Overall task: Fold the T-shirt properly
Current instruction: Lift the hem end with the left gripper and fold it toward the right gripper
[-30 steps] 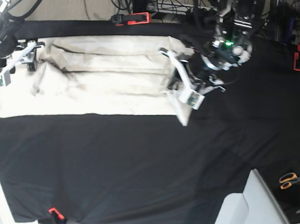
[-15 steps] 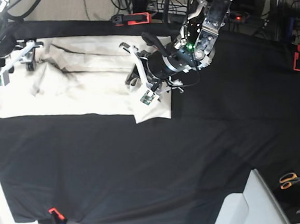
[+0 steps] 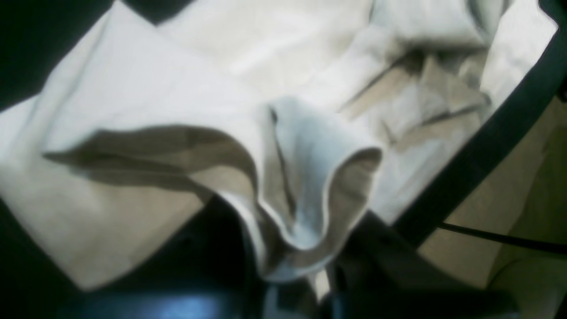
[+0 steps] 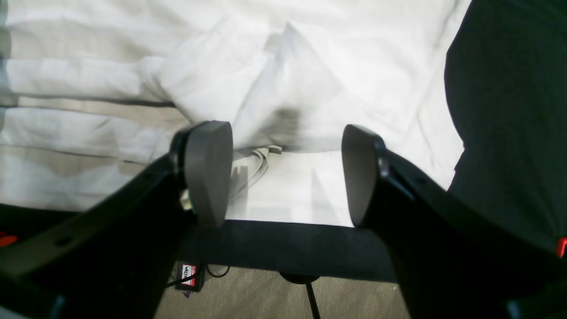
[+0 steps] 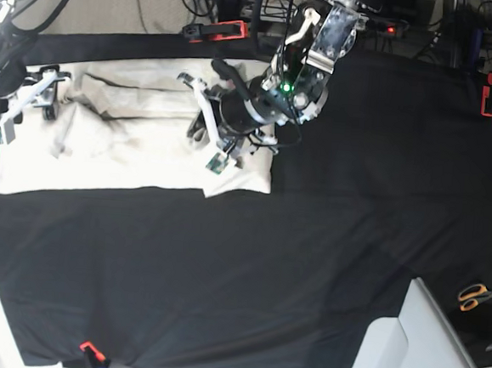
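Left fingers (image 5: 205, 138) apparently pinch the T-shirt (image 5: 129, 153).

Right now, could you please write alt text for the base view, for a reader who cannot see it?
A cream T-shirt lies on a black tablecloth, its right end folded over by the left gripper, which is shut on a bunch of fabric. The right gripper hangs open at the shirt's other end, holding nothing. Orange scissors lie far off near the frame's right edge.
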You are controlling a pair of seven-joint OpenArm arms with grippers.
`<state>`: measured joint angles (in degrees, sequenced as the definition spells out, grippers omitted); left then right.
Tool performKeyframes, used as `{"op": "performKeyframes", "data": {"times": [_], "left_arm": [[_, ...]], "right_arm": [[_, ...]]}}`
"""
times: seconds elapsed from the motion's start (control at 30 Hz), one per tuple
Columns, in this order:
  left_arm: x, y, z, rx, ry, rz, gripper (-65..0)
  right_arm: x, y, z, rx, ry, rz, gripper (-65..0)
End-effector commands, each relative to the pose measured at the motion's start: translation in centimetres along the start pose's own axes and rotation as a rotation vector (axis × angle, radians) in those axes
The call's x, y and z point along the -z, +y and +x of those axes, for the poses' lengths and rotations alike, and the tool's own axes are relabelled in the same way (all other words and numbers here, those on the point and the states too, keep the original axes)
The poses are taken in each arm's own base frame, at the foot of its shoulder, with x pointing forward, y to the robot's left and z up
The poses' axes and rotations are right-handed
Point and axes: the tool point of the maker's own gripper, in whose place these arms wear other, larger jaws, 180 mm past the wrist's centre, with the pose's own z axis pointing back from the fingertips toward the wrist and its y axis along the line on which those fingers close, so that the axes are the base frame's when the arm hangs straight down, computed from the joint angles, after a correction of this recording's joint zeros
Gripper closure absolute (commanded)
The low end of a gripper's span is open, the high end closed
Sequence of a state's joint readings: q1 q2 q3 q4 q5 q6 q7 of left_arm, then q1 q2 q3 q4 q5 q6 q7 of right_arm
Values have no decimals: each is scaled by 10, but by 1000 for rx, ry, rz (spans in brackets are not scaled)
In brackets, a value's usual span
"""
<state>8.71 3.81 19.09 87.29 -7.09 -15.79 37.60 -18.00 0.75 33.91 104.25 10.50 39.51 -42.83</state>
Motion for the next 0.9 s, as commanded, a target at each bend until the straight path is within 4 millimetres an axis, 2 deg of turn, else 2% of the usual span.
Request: {"op": "performKeyframes", "data": {"times": [0.0, 0.1, 0.17, 0.23, 0.4, 0.53, 0.87], "left_arm": [[1, -5, 9, -7, -33, -15, 0], [4, -3, 10, -4, -28, -15, 0], [8, -9, 7, 9, -14, -32, 0], [10, -18, 11, 37, -16, -52, 0], [11, -22, 16, 41, -26, -61, 0], [13, -24, 27, 46, -46, -66, 0], [18, -23, 21, 42, -23, -66, 0]], "right_arm": [[-4, -4, 12, -6, -47, -8, -357], [-4, -4, 13, -6, -48, -8, -357], [-3, -4, 15, -6, -53, -8, -357], [-3, -4, 15, -7, -53, -7, -357], [-3, -4, 16, -6, -56, -9, -357], [-3, -4, 16, -6, -56, -9, -357], [-3, -4, 17, -7, -58, -9, -357]]}}
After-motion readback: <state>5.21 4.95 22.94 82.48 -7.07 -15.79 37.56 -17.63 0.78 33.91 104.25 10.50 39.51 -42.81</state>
